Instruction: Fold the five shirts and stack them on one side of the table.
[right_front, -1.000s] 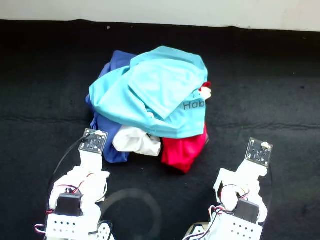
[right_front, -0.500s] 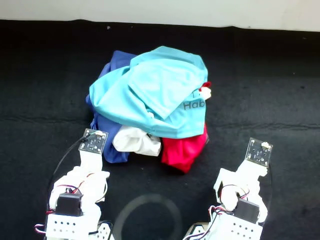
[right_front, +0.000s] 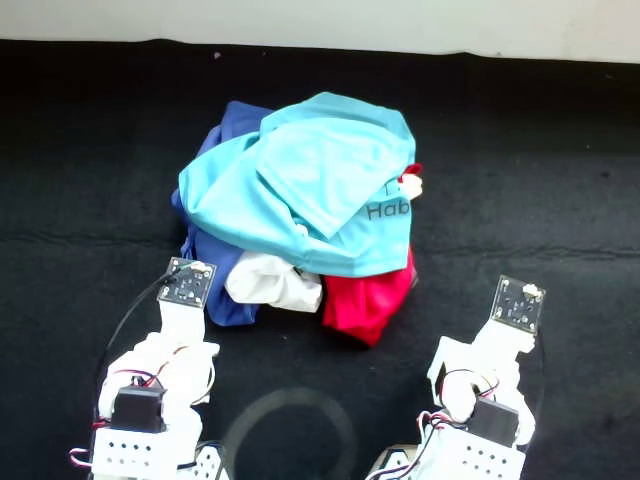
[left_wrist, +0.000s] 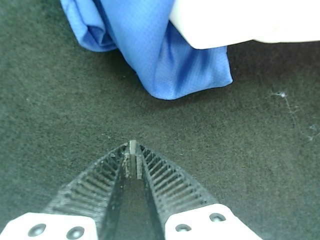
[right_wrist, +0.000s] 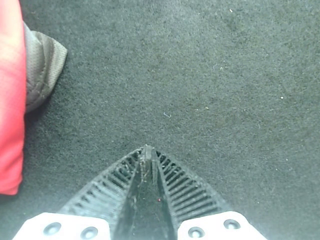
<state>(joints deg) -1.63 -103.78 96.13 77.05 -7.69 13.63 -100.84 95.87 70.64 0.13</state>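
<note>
A heap of shirts lies at the table's middle: a light blue shirt (right_front: 310, 185) on top, a dark blue shirt (right_front: 220, 280) under its left side, a white shirt (right_front: 272, 281) at the front and a red shirt (right_front: 365, 300) at the front right. My left gripper (left_wrist: 132, 146) is shut and holds nothing, just short of the dark blue shirt (left_wrist: 165, 55) and the white shirt (left_wrist: 240, 20). My right gripper (right_wrist: 146, 150) is shut and holds nothing over bare cloth, with the red shirt (right_wrist: 11, 95) off to one side. In the high view the left arm (right_front: 185, 285) and the right arm (right_front: 518, 303) sit folded near the front edge.
The table (right_front: 540, 180) is covered in black cloth. A pale wall (right_front: 320, 20) runs along the back edge. A grey fabric edge (right_wrist: 42, 70) sticks out beside the red shirt.
</note>
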